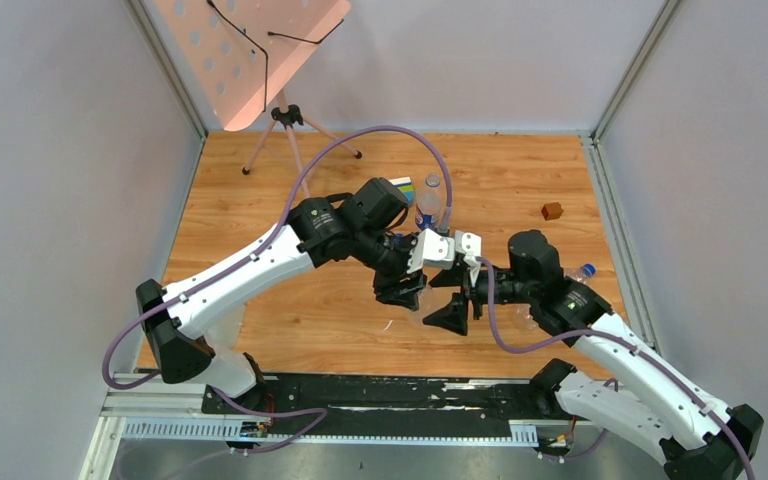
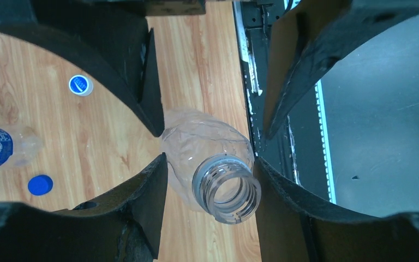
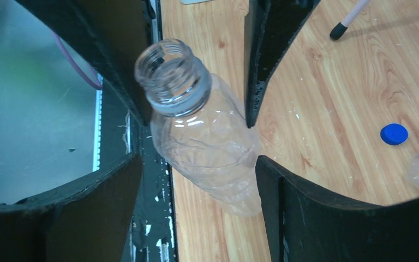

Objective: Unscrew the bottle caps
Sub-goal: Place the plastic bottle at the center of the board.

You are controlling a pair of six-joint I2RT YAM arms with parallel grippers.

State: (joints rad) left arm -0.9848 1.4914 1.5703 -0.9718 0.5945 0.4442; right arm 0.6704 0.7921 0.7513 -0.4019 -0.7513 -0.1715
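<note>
An unlabelled clear bottle (image 2: 207, 147) (image 3: 207, 142) hangs tilted between both grippers; its threaded neck (image 2: 229, 191) is bare and uncapped. My right gripper (image 3: 199, 158) (image 1: 455, 312) is open around the bottle's body. My left gripper (image 2: 211, 158) (image 1: 403, 290) is partly closed, its fingers either side of the neck and shoulder, holding the bottle. On the table lie a loose dark blue cap (image 2: 40, 185) (image 3: 394, 134) and a whitish cap with a blue inside (image 2: 81, 85). A capped labelled bottle (image 1: 427, 205) stands behind the grippers, and the same bottle (image 2: 0, 147) shows at the left edge of my left wrist view.
A bottle with a blue cap (image 1: 580, 272) lies by the right arm. At the back are a toy block cluster (image 1: 403, 186), a small brown cube (image 1: 552, 211) and a tripod (image 1: 285, 115). The black base rail (image 1: 360, 395) runs along the near edge.
</note>
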